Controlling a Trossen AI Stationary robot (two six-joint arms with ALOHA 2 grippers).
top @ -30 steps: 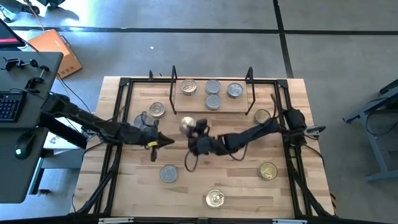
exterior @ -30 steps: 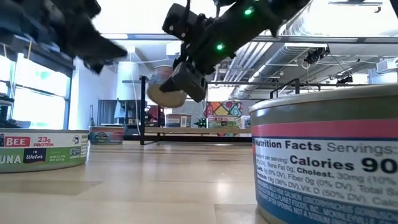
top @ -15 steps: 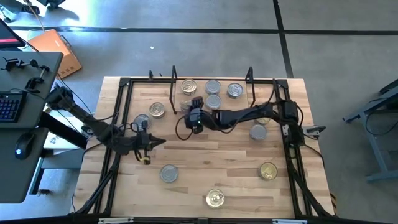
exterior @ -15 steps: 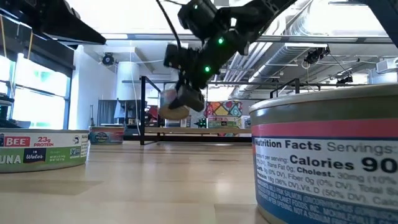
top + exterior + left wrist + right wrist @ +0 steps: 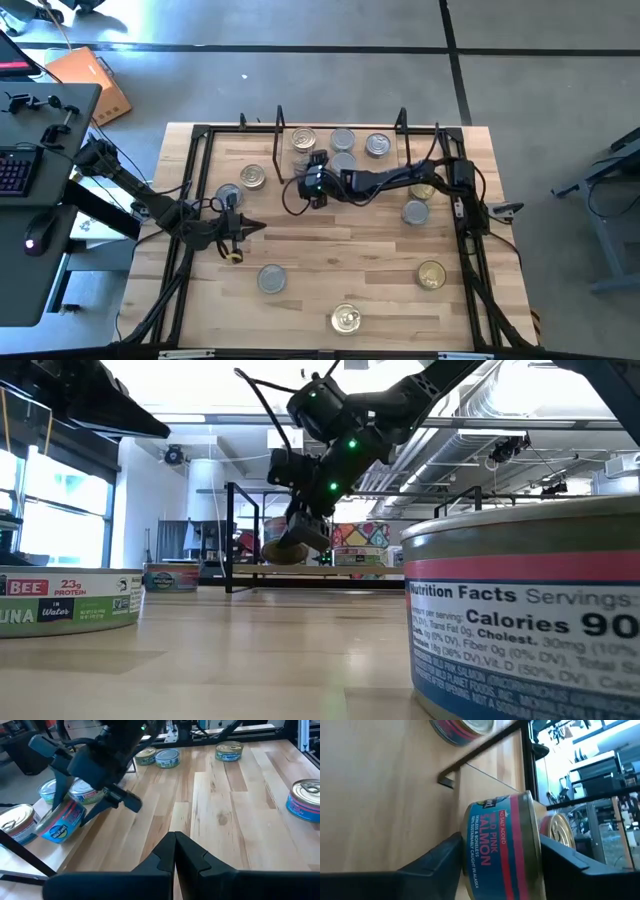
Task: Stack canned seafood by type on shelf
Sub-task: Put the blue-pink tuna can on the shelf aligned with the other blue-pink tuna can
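At the shelf's [image 5: 300, 172] left front edge, right hand [image 5: 312, 183] opening around pink-salmon tin [image 5: 502, 845], tilted just above the surface [image 5: 360, 260]; placing step underway, next needs levelling onto a matching tin; left hand [image 5: 175, 851] pressed together, idle at left.

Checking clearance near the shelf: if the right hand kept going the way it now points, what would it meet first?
The right hand, opening around a pink salmon can, points toward the shelf. Likely first is the gold-lidded can standing there, though depth is unclear.
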